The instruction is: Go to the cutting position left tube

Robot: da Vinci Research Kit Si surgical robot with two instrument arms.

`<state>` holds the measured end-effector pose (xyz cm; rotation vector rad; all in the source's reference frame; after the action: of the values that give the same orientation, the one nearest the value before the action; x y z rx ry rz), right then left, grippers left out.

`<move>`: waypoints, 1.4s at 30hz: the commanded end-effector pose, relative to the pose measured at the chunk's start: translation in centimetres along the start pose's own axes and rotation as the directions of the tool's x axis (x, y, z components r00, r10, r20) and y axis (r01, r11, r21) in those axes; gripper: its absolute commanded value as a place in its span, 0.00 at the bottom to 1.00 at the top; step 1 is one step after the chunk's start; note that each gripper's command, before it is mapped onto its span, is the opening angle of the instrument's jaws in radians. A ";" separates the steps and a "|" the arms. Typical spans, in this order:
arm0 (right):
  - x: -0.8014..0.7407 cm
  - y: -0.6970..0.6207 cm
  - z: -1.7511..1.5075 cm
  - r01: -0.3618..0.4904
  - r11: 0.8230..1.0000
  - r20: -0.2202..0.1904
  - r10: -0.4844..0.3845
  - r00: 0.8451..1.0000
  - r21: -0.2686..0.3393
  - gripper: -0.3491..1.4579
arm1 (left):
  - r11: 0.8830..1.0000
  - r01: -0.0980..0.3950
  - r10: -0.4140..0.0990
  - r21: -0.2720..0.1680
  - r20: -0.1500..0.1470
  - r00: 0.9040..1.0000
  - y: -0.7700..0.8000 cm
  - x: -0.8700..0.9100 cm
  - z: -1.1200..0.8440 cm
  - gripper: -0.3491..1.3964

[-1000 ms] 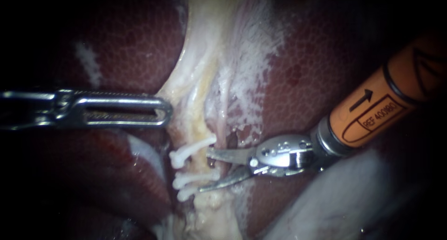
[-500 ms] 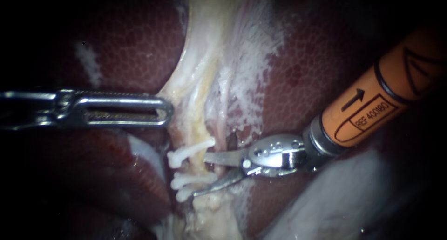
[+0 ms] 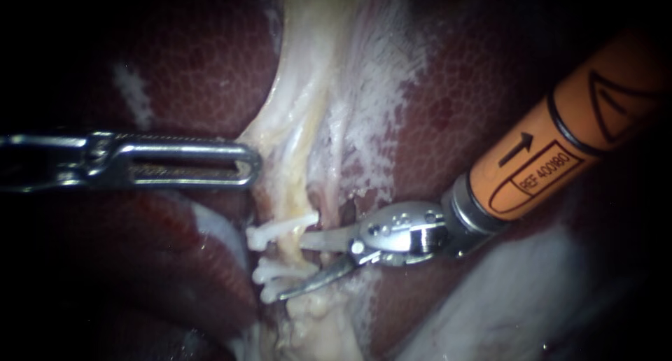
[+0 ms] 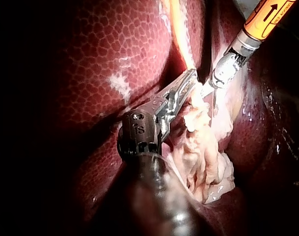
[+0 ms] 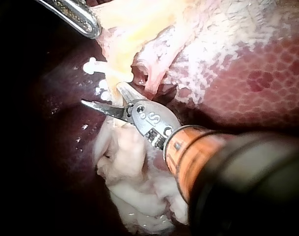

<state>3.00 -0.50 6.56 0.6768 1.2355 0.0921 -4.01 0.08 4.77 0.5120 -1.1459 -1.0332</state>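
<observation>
- The left tube (image 3: 289, 249) is found low in the pale tissue (image 3: 308, 88) that runs down the cleft between the lobes of the liver (image 3: 455, 123); it is crossed by three white clips (image 3: 278, 229), one set apart and two close together.
- The right instrument (image 3: 292, 266) is brought in over the right-hand lobe; its blades are held moderately apart and nothing is gripped; the upper blade lies just under the single clip and the lower blade rests against the pair, so the bare stretch of tube is framed in the opening.
- That placing is judged deliberate; a cut made between clips would leave both stumps sealed.
- The left instrument (image 3: 249, 166) is closed flat on the edge of the pale tissue, which is drawn to a point towards the left-hand lobe; the pull is judged to keep the tube taut and clear of the liver, so that the blades can be passed around it.
- Whether the tube sits fully inside the blades cannot be told; in the right wrist view the lower blade's tip is seen well past it, the upper one's only just level with it.
- The approach is judged nearly complete; a little more reach seems called for; the lower blade catching a clip is the risk to be watched.
</observation>
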 end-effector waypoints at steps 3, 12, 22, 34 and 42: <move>0.01 0.01 0.02 0.001 1.000 0.001 -0.001 1.000 0.001 0.85 | 1.000 0.000 0.000 -0.001 0.000 1.000 0.00 0.00 0.00 0.00; 0.00 0.06 0.07 -0.038 0.999 0.003 0.038 0.999 0.007 0.79 | 1.000 0.000 0.000 -0.002 0.000 1.000 -0.01 0.01 0.01 0.00; -0.02 0.11 0.06 -0.084 0.996 0.003 0.084 0.996 0.008 0.66 | 1.000 -0.001 0.001 -0.002 0.001 1.000 -0.01 0.01 0.02 0.00; -0.07 0.18 0.03 -0.103 0.995 0.011 0.103 0.995 0.009 0.42 | 1.000 -0.001 0.001 -0.003 0.001 1.000 -0.01 0.02 0.03 0.00; -0.07 0.19 0.03 -0.103 0.995 0.014 0.103 0.995 0.009 0.30 | 1.000 -0.001 0.001 -0.003 0.001 1.000 -0.01 0.02 0.03 0.00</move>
<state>3.05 -0.39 6.73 0.7488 1.1876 0.1668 -4.04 0.06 4.79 0.5085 -1.1453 -1.0343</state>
